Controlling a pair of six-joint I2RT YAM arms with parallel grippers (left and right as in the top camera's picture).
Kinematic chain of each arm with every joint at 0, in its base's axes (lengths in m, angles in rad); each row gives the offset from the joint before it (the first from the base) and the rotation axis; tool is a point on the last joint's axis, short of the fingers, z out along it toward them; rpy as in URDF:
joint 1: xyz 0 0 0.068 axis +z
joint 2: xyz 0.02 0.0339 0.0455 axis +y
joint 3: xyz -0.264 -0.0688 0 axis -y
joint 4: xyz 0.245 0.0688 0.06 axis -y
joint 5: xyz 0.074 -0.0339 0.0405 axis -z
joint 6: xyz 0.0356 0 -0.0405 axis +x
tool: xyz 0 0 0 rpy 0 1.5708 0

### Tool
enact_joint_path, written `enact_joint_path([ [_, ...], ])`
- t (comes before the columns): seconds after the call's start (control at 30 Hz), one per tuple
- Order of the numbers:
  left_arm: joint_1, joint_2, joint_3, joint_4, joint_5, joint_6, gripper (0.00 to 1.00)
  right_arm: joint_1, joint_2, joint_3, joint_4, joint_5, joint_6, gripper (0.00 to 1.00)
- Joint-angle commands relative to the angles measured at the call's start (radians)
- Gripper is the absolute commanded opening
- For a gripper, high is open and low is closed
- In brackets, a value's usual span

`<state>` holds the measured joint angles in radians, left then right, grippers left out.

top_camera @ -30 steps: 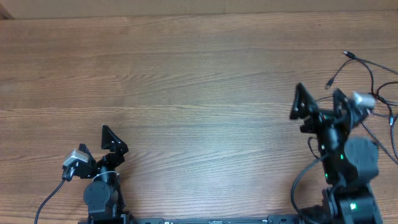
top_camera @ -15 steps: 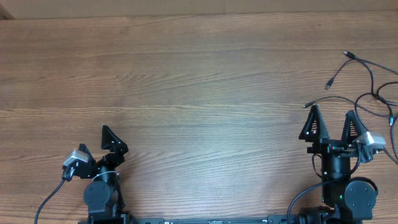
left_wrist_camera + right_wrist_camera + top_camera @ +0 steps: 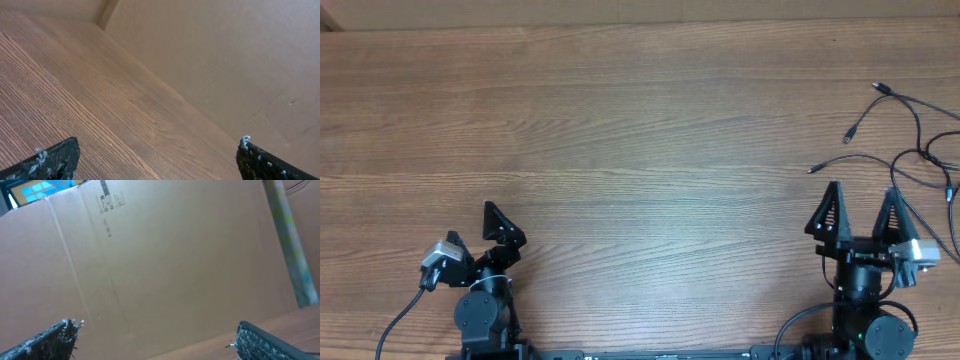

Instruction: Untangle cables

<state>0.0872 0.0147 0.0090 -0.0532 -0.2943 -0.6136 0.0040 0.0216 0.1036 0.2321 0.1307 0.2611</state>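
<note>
Thin black cables [image 3: 910, 150] with small plugs lie in a loose tangle at the table's right edge, plug ends pointing left. My right gripper [image 3: 861, 207] is open and empty at the front right, just below and left of the cables, not touching them. Its wrist view shows both fingertips [image 3: 157, 340] spread apart in front of a cardboard wall, with bits of cable in sight at the right edge. My left gripper [image 3: 498, 225] is parked at the front left, far from the cables. Its wrist view shows its fingertips [image 3: 155, 155] wide apart over bare wood.
A wooden table [image 3: 620, 140] fills the overhead view. A cardboard wall [image 3: 175, 255] stands behind the far edge. A black wire [image 3: 400, 320] runs off the camera on the left gripper at the front left.
My right arm has pulled back toward the front edge and turned straight, leaving the cables behind. The cables have settled on the table. The left arm has not moved.
</note>
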Motion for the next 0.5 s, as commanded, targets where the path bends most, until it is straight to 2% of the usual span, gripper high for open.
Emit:
enact_joint_path([
  [0.0, 0.004, -0.011, -0.004, 0.001, 0.003, 0.016, 1.0, -0.026, -0.019, -0.021, 0.01, -0.003, -0.007, 1.0],
  [0.27, 0.004, -0.011, -0.004, 0.001, 0.003, 0.016, 1.0, -0.039, -0.019, -0.09, 0.01, -0.033, -0.029, 1.0],
  [0.4, 0.004, -0.011, -0.004, 0.001, 0.004, 0.016, 1.0, -0.04, -0.019, -0.096, -0.001, -0.204, -0.273, 1.0],
  [0.47, 0.004, -0.011, -0.004, 0.001, 0.003, 0.016, 0.99, -0.041, -0.019, -0.096, -0.019, -0.209, -0.304, 1.0],
])
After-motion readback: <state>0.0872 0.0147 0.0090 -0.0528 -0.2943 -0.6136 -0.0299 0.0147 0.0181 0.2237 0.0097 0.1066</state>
